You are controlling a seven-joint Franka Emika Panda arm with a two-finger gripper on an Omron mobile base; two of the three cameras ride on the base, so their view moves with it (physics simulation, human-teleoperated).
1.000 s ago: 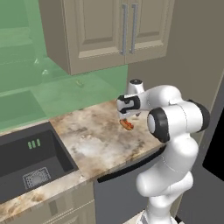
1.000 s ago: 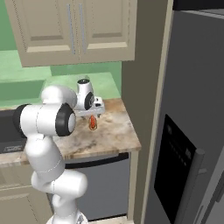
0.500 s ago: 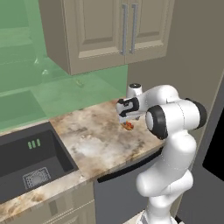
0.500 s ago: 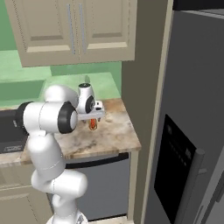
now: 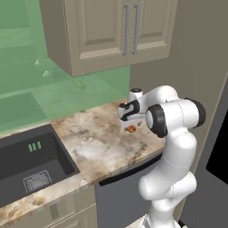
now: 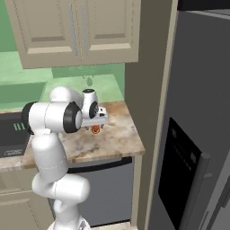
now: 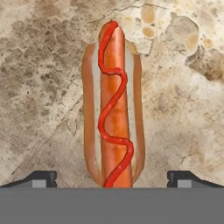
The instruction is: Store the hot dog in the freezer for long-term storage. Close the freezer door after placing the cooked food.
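The hot dog (image 7: 113, 105), a reddish sausage with a ketchup squiggle in a tan bun, lies on the marbled counter (image 5: 93, 142) near its right end. In the base views the hot dog (image 5: 132, 129) (image 6: 95, 130) peeks out just below the hand. My gripper (image 7: 112, 178) hangs right above it and is open, with one fingertip on each side of the bun and nothing between them touching. From the side the gripper (image 5: 132, 124) (image 6: 95, 126) points straight down. The freezer door (image 6: 197, 130), grey with a black dispenser panel (image 6: 179, 173), stands shut at the right.
A dark sink (image 5: 26, 156) is set into the counter's left part. Beige wall cabinets (image 5: 111, 31) hang above the arm. A tall beige panel (image 6: 150, 90) separates the counter from the refrigerator. A grey appliance front (image 6: 105, 193) sits under the counter.
The hand has sunk slightly towards the hot dog. The jaws stayed open and the hot dog has not moved.
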